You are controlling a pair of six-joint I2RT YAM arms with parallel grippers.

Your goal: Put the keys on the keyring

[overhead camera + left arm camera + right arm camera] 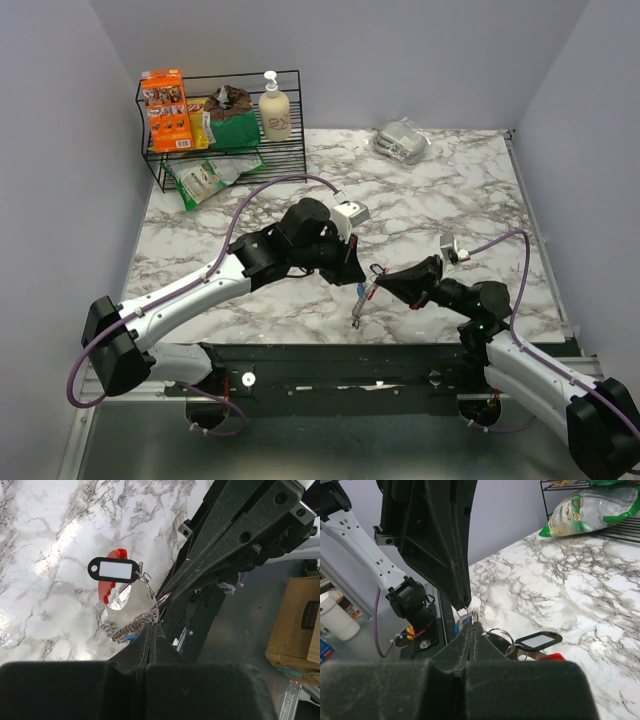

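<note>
Marble table (460, 200) between lavender walls, with a wire rack (225, 78) of groceries in the far left corner. From its base at the near left, the left arm (200, 285) runs up and to the right, bends at the elbow, and points its wrist down toward the table's near-centre edge. The right arm (520, 360) comes in low from the near right, its forearm almost level and aimed left.

The two grippers meet tip to tip. The left gripper (151, 627) has its jaws pressed together at a blue key beside the coiled chain of the keyring (360, 303). The right gripper (472, 626) is likewise clamped tight, on a wire ring at the chain's upper end. The keyring hangs between them, well above the marble. Its black tag (112, 570) and red clip (106, 591) dangle to one side. The blue key (131, 637) peeks out beside the left fingertips, mostly hidden.
</note>
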